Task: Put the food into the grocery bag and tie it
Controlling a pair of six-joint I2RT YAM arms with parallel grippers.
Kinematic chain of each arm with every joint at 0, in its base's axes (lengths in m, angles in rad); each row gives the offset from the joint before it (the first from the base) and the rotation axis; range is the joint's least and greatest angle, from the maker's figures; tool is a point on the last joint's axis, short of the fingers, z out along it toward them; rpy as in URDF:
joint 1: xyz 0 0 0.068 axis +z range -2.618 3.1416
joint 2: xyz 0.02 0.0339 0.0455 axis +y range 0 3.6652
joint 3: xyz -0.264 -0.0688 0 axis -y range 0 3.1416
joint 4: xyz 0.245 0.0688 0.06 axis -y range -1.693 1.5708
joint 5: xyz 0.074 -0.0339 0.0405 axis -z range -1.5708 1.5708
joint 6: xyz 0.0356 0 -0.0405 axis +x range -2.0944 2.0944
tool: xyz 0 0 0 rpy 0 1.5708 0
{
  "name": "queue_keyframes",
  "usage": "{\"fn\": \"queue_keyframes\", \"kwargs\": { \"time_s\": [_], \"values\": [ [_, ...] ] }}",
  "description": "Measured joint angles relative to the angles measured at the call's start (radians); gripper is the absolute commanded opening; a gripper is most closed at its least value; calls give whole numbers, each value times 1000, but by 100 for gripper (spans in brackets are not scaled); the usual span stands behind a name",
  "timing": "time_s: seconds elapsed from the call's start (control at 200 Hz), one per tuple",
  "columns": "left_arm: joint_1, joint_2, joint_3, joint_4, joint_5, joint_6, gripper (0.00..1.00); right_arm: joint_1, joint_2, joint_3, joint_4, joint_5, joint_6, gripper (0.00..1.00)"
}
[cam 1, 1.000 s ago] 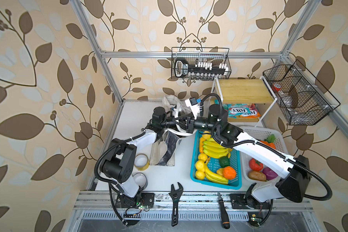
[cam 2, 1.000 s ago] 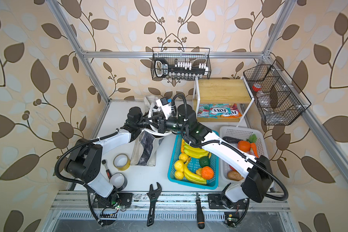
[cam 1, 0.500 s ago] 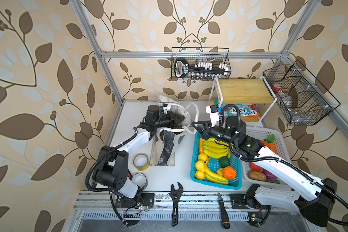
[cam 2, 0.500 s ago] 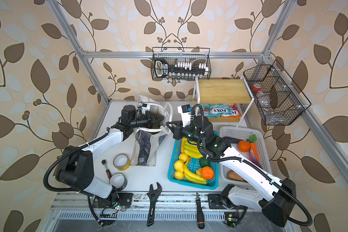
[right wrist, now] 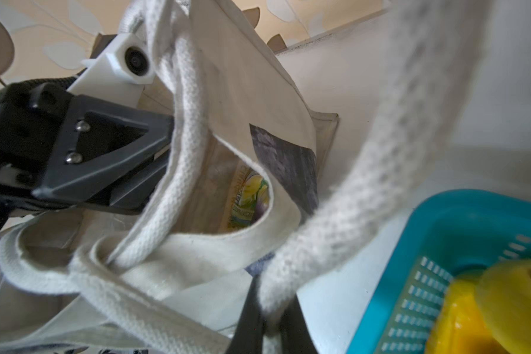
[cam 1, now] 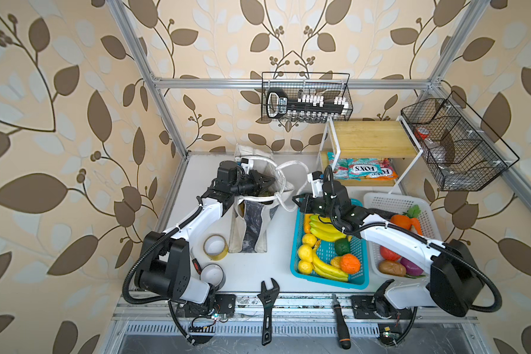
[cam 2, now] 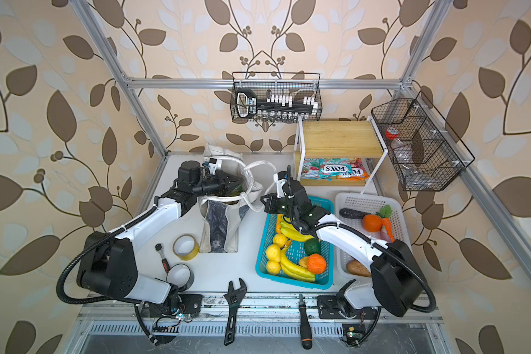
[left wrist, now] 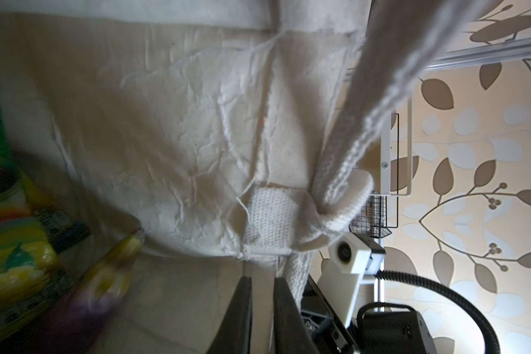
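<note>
Your left hand (cam 1: 265,181) sits at the mouth of the grocery bag (cam 1: 248,236), which stands upright on the tabletop (cam 1: 278,260), just left of the blue basket (cam 1: 328,279). In the left wrist view its fingers (left wrist: 239,315) stand only a narrow slit apart. I see no strap between them, though one white handle (cam 1: 262,158) loops around the hand. A green snack packet (right wrist: 252,196) shows inside the bag, so I judge the packing at least partly done — the step in hand is the tie. The right wrist view shows the two straps crossing each other over the bag's mouth.

Further right, your right hand (cam 1: 296,200) is pinched closed on the other handle (cam 1: 290,164), which arcs from the bag across to it above the basket's far corner.

Next, as I read it, your left hand needs to close on its own strap. Then draw the two hands apart evenly to cinch the crossing — gently, since the tall, soft bag could tip toward the pull.
</note>
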Motion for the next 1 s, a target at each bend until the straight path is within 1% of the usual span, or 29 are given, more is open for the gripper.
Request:
{"fn": "queue_keyframes", "kwargs": {
  "time_s": [0.065,0.12,0.18,0.265,0.395,0.5,0.6,0.675,0.815,0.875,1.0],
  "values": [
    [0,-8,47,-91,-5,68,21,-2,21,-1,46,-22,10,0],
    [0,-12,113,-192,-35,150,27,-1,29,-1,79,-37,13,0],
    [0,-20,179,-280,-69,231,31,1,31,-1,102,-47,13,0],
    [0,-39,259,-382,-106,315,36,3,33,1,130,-60,13,0],
    [-24,-45,378,-536,-175,452,37,4,58,8,169,-87,17,0],
    [-89,-31,470,-669,-268,554,36,5,74,8,186,-103,25,0],
    [-153,33,571,-789,-340,637,33,6,80,10,193,-112,28,0],
    [-208,93,629,-857,-407,680,33,7,84,14,196,-114,32,0],
    [-293,161,667,-960,-553,728,31,7,87,19,201,-120,36,0],
    [-319,186,700,-992,-615,744,32,7,87,19,200,-120,36,0],
    [-351,195,719,-1023,-716,755,32,7,87,19,200,-122,36,0]
  ]
}}
